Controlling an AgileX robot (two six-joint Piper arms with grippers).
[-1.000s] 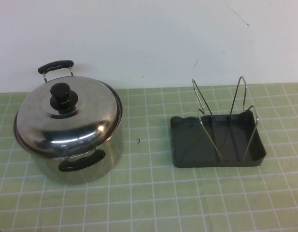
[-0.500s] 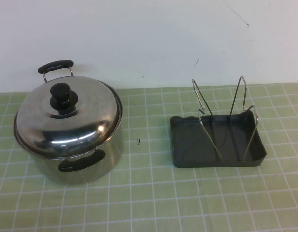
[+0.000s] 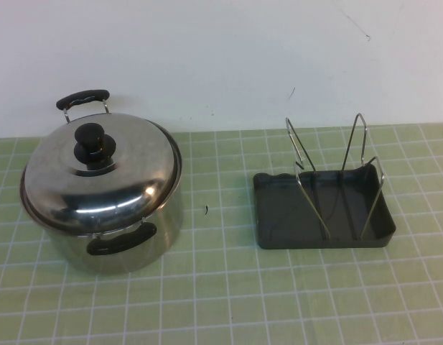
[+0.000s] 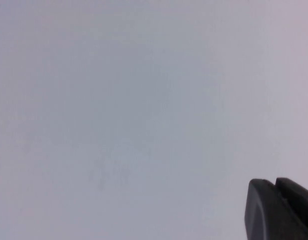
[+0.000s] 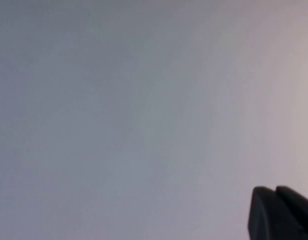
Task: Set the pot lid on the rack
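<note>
The shiny domed pot lid point(image 3: 106, 180) with a black knob point(image 3: 92, 144) sits on the steel pot point(image 3: 117, 237) at the left of the table. The rack point(image 3: 323, 212), a dark grey tray with upright steel wire loops point(image 3: 304, 154), stands at the right. Neither arm shows in the high view. My left gripper point(image 4: 274, 184) shows in the left wrist view with its two dark fingertips pressed together, empty, facing a blank pale surface. My right gripper point(image 5: 274, 191) shows in the right wrist view the same way, shut and empty.
The pot has two black handles, one at the back point(image 3: 82, 98) and one at the front point(image 3: 124, 239). A green tiled mat point(image 3: 221, 287) covers the table. A white wall point(image 3: 221, 57) stands behind. A small dark speck point(image 3: 206, 210) lies between pot and rack.
</note>
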